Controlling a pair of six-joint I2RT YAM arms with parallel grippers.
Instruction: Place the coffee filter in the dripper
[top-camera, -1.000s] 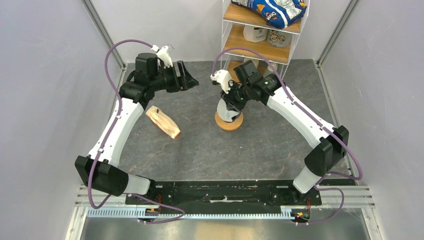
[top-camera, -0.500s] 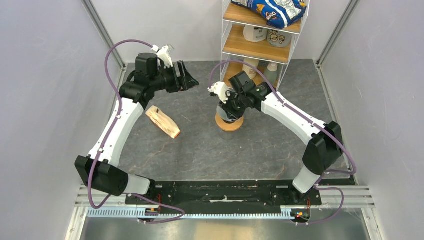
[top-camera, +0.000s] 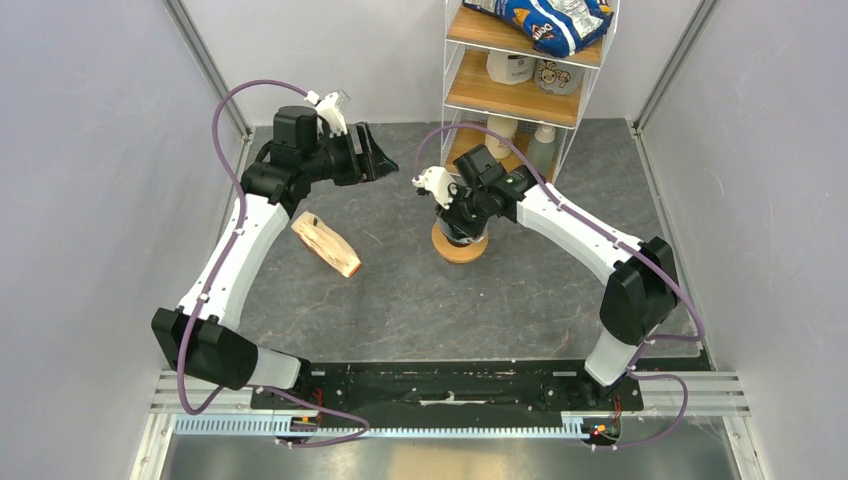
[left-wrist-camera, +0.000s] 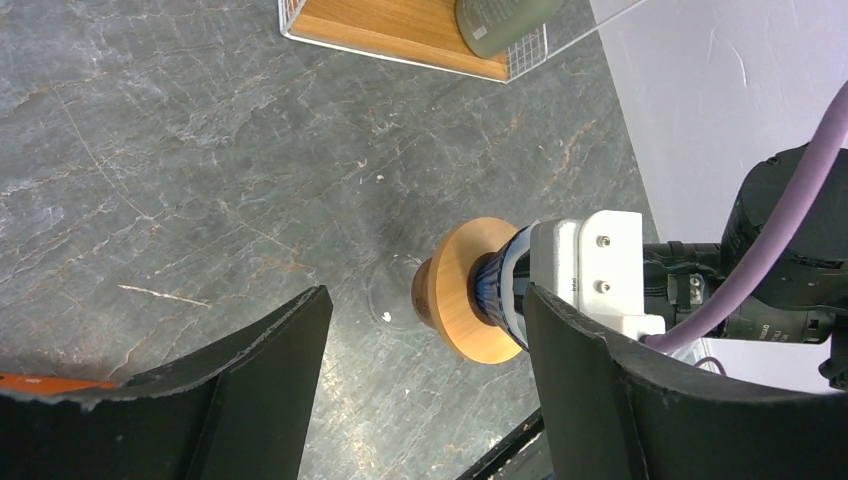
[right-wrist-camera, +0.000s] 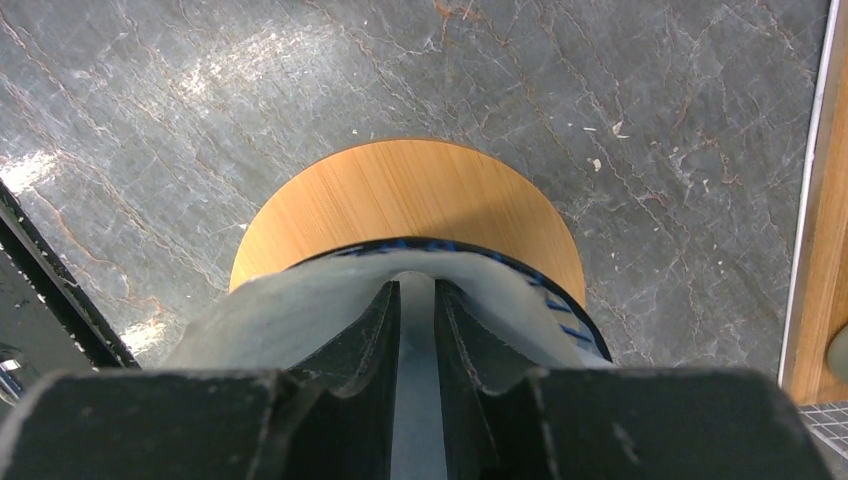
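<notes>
Right gripper points down over the middle of the table. Its jaws are drawn close together with only a narrow slot between, and a strip of the white coffee filter is pinched in that slot. In the right wrist view the paper spreads out to both sides of the fingers. Its edge lies just inside the dark blue rim of the dripper, so the filter is at the dripper's mouth; how deep it sits cannot be told. The dripper stands upright on a round wooden ring, which sits on a clear glass server above the grey stone-patterned tabletop. Left gripper is held above the table at the far left, aimed sideways toward the dripper and well apart from it. Its jaws are spread wide with nothing between them. From its camera the wooden ring, the blue ribbed cone and the right arm's white mount line up between the two black fingers. A thick cream-and-tan paper stack lies on the table near the left arm, apart from both grippers. A wire shelf with wooden boards stands at the far edge behind the right arm.
</notes>
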